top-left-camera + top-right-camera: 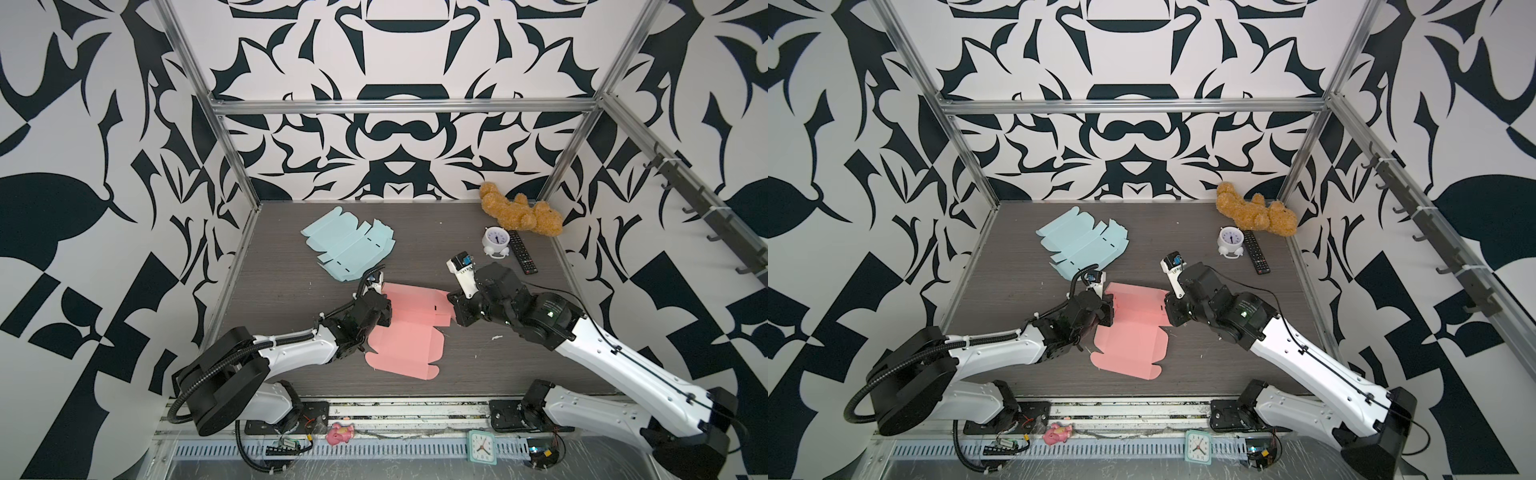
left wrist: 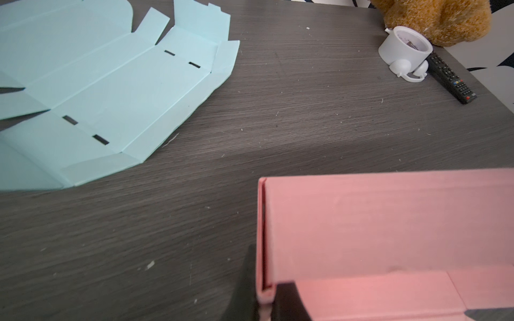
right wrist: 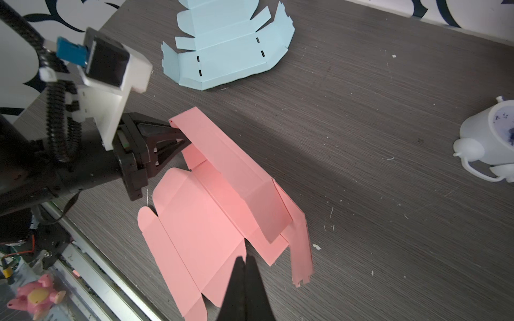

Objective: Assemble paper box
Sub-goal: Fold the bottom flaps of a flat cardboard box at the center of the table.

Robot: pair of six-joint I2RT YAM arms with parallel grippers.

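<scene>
Pink box sheet lies front and middle on the surface. The left hand pinches its raised, doubled wall. The right hand, fully closed, meets the opposite edge; whether it grips paper is unclear. Best to hold the wall firm while tucking the flaps. A blue sheet lies beyond.

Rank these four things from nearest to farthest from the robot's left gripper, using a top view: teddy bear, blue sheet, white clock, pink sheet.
1. pink sheet: pinched at its folded edge by the left gripper.
2. blue sheet: just behind, toward the back left.
3. white clock: across the table, back right.
4. teddy bear: back right corner, beyond the clock.
</scene>
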